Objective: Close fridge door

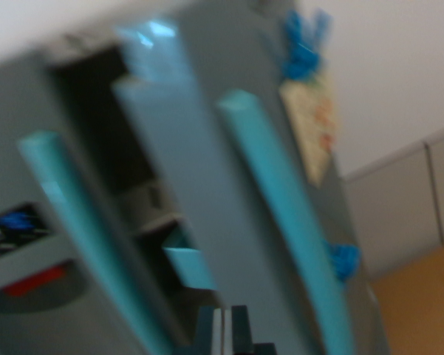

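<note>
Grey fridge door [207,207] ajar, teal handle [281,214], tool [225,333] low before it, opening unclear

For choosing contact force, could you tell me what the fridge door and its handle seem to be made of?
Fridge door: probably grey plastic, matte; flat even colour, no metallic glare. Handle: likely teal plastic, slightly glossy; a soft sheen along its rounded edge. Blur leaves both uncertain.

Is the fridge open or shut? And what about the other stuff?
Right fridge door: ajar, a dark gap shows beside it.
Left fridge door: looks shut.
Paper note: stuck on the right fridge door's front under a blue clip.
Gripper: only its tip shows, holding nothing; open or shut unclear.
</note>
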You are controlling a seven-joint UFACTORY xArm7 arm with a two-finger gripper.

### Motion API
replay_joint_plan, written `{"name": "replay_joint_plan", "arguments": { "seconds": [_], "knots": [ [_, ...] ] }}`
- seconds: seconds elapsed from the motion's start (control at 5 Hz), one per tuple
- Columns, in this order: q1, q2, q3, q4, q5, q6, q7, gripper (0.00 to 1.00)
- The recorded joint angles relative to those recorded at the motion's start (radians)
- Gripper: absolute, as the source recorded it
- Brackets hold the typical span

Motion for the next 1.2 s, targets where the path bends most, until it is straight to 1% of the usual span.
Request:
{"name": "replay_joint_plan", "arguments": {
  "seconds": [0.2,0.4,0.6,0.8,1.0,1.2],
  "knots": [
    [0.0000,0.052,-0.051,0.011,0.0000,0.000,0.000,1.00],
    [0.0000,0.052,-0.051,0.011,0.0000,0.000,0.000,1.00],
    [0.0000,0.133,-0.079,0.055,0.0000,0.000,0.000,1.00],
    [0.0000,0.133,-0.079,0.055,0.0000,0.000,0.000,1.00],
    [0.0000,0.237,-0.093,0.111,0.0000,0.000,0.000,1.00],
    [0.0000,0.237,-0.093,0.111,0.0000,0.000,0.000,1.00]
  ]
}}
